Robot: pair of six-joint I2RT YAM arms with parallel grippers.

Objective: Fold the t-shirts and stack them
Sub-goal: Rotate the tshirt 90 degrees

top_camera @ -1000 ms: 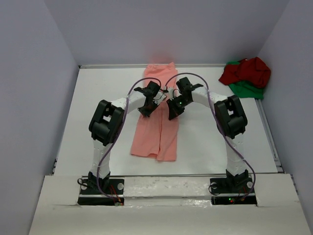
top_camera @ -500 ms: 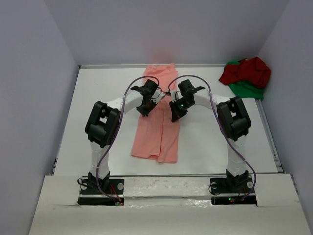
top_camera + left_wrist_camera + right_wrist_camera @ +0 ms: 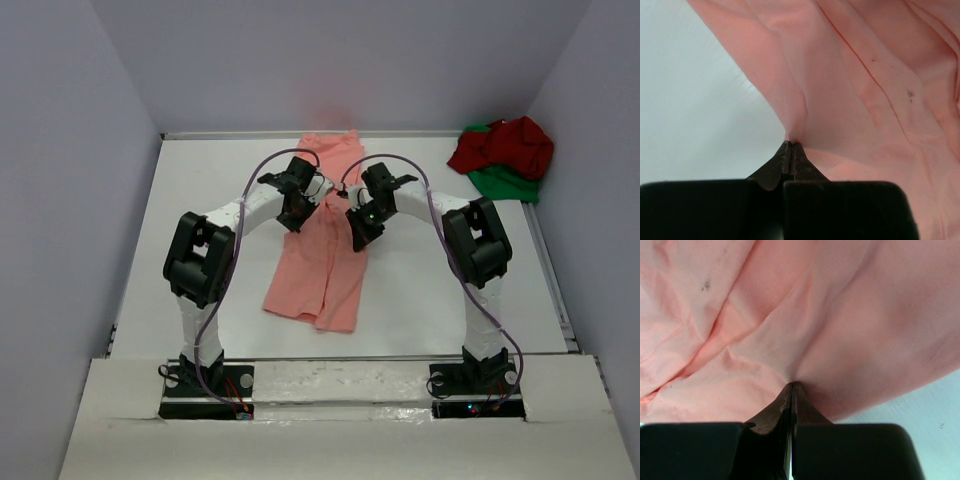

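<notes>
The salmon-pink t-shirt (image 3: 318, 270) lies as a long narrow strip down the middle of the table, from the back edge toward the front. My left gripper (image 3: 293, 215) is shut on its left edge, pinching a fold of pink cloth (image 3: 850, 90) at the fingertips (image 3: 785, 156). My right gripper (image 3: 358, 235) is shut on its right edge, with the cloth (image 3: 765, 315) pulled up at the fingertips (image 3: 791, 390). The dark red t-shirt (image 3: 508, 143) lies crumpled on the bright green t-shirt (image 3: 510, 183) at the back right corner.
The white table (image 3: 200, 230) is walled by grey panels at the left, back and right. The arm bases stand at the near edge (image 3: 340, 380). The two wrists are close together over the pink shirt.
The left gripper has risen a little and the right one has moved slightly toward the front and right, with the pink cloth held. The shirt's lower end has shifted slightly left and up the table.
</notes>
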